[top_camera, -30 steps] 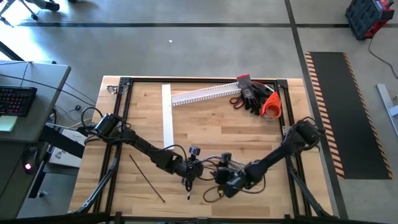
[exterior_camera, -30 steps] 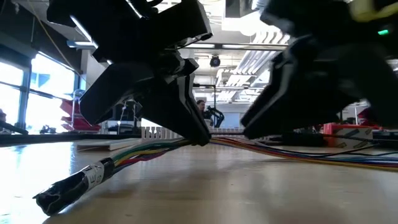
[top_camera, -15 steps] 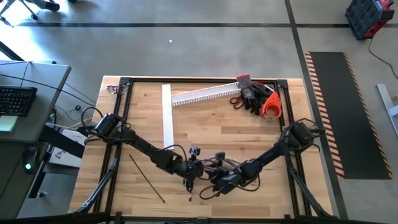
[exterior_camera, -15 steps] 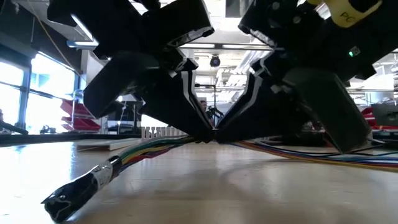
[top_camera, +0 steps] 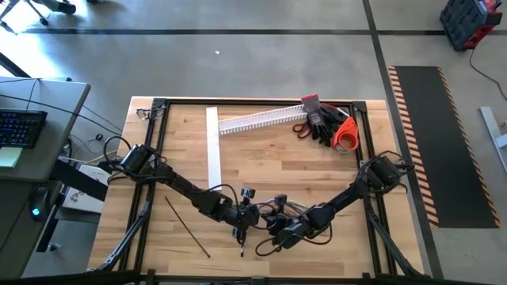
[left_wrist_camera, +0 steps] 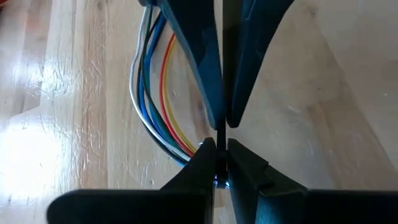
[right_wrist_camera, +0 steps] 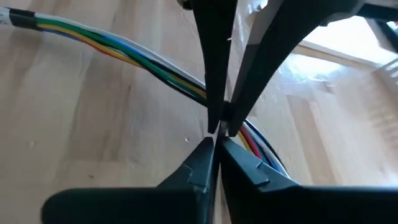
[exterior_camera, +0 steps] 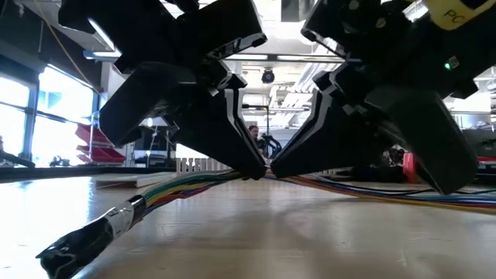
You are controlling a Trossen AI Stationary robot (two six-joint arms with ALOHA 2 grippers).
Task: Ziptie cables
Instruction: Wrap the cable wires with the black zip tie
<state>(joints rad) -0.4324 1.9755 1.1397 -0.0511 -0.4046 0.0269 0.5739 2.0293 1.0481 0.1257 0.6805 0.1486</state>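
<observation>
The left claw (top_camera: 241, 218) is pressed together at the near middle of the pale wooden tabletop (top_camera: 269, 154), its dark fingers (left_wrist_camera: 205, 163) pinching a thin black strip that stands between them. The right claw (top_camera: 275, 230) meets it tip to tip from the other side, its fingers (right_wrist_camera: 202, 163) also pressed together on something thin and dark at the same spot; whether that is the same strip cannot be told. In the low view the two claws form a V whose points touch just above the wood.

Right under that meeting point lies the bundle of cables (right_wrist_camera: 134, 59), thin wires in green, yellow, blue, red and white. In the low view they run flat across the tabletop and end at a black-wrapped tip (exterior_camera: 77, 244) lying near the camera; in the high view they loop loosely around and under the right claw. Both claws touch or nearly touch the bundle where they meet.

One long straight black ziptie (top_camera: 187, 227) lies loose on the wood well to the left of the left claw, slanting toward the near edge.

Farther back, a flat white strip (top_camera: 212, 146) lies upright in the picture, and beside it a white slotted plastic channel (top_camera: 261, 119) slants toward dark gloves (top_camera: 322, 123) and an orange-handled tool (top_camera: 344, 134) at the far right corner.
</observation>
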